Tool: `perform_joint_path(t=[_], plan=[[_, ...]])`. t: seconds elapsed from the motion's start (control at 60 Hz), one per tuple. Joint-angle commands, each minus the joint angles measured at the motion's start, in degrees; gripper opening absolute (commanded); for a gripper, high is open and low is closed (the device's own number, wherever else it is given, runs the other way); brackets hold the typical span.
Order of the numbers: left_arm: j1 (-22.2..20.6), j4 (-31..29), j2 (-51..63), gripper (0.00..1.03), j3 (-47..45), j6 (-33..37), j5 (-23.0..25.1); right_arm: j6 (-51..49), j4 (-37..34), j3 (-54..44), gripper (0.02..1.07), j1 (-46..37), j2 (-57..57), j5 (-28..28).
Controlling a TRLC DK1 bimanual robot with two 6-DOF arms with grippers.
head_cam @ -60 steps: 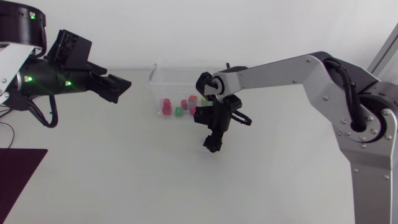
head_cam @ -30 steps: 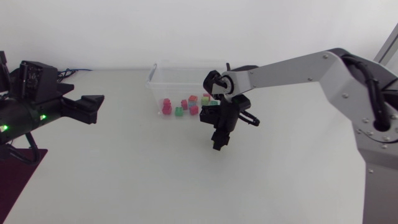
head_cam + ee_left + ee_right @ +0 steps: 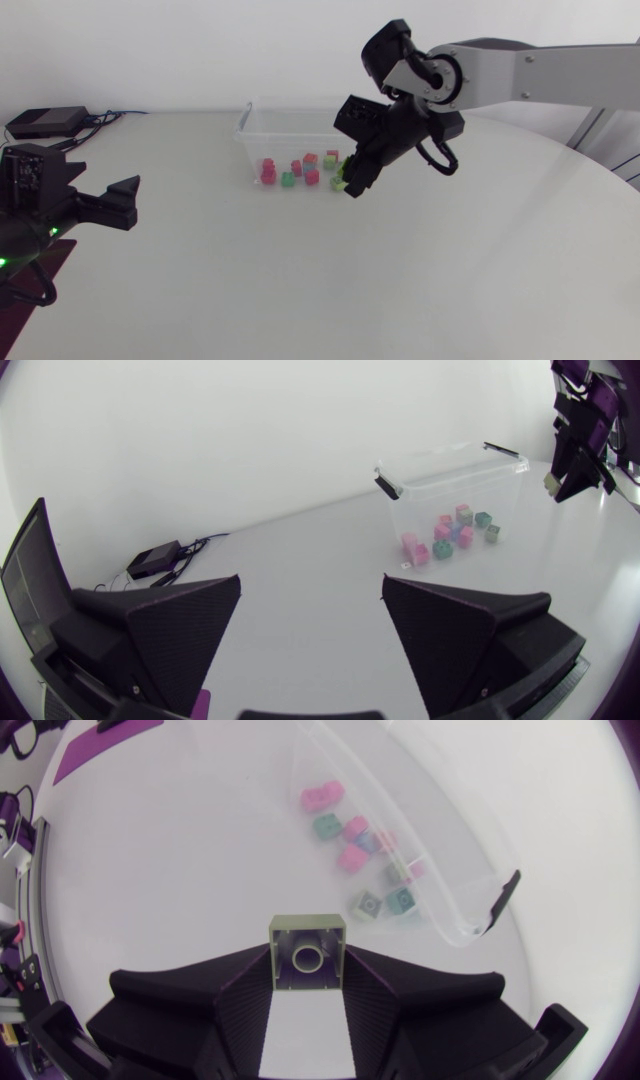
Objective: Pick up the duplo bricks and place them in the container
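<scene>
Work surface: a white table [image 3: 300,280], matt finish, with a curved edge along the right side. Standing directly on it, toward the far side and near mid-width, is a clear plastic container [image 3: 275,135]: rectangular, upright, open at the top, with black clips at its ends. At the far left, well apart from the container, a small flat black box [image 3: 45,122] rests on the surface, with thin cables [image 3: 112,114] lying beside it.

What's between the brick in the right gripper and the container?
Nothing visible. The right gripper is shut on the green brick just beside the container, whose top shows no lid. Only other bricks lie inside.
</scene>
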Motion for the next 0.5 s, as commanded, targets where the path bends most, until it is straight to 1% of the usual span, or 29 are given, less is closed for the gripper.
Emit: perform_joint_path(t=[0.0, 0.083, 0.133, 0.217, 0.25, 0.3, 0.383, 0.483], plan=[[0.6, 1.1, -1.9, 0.99, -1.9, 1.3, -0.6, 2.9, 2.7, -1.3, 0.22, -0.2, -2.8, -0.2], [0.9, 1.4, -4.8, 0.99, -4.2, 1.1, -0.6, 5.6, 6.9, -0.3, 0.23, -0.7, -4.2, -0.2], [1.7, 3.4, -7.7, 0.99, -6.7, 0.2, -0.6, 7.6, 10.0, 0.6, 0.23, -1.3, -4.4, -0.2], [3.3, 5.0, -10.8, 0.99, -9.3, -0.6, -0.6, 9.1, 14.0, 1.2, 0.23, -2.0, -3.9, -0.2], [3.6, 5.1, -11.1, 0.99, -9.6, -0.6, -0.6, 9.5, 14.7, 1.6, 0.23, -2.3, -3.3, -0.2], [3.8, 5.5, -11.6, 0.99, -10.6, -0.5, -0.5, 10.2, 17.7, 2.1, 0.23, -2.7, -2.2, 0.2], [4.9, 8.0, -13.0, 0.99, -13.2, -0.6, -0.4, 11.1, 22.0, 3.6, 0.23, -3.2, 0.4, 1.7], [4.9, 9.3, -13.0, 0.99, -14.3, -0.7, -0.3, 12.3, 25.5, 6.7, 0.23, -4.4, 4.8, 1.6]])
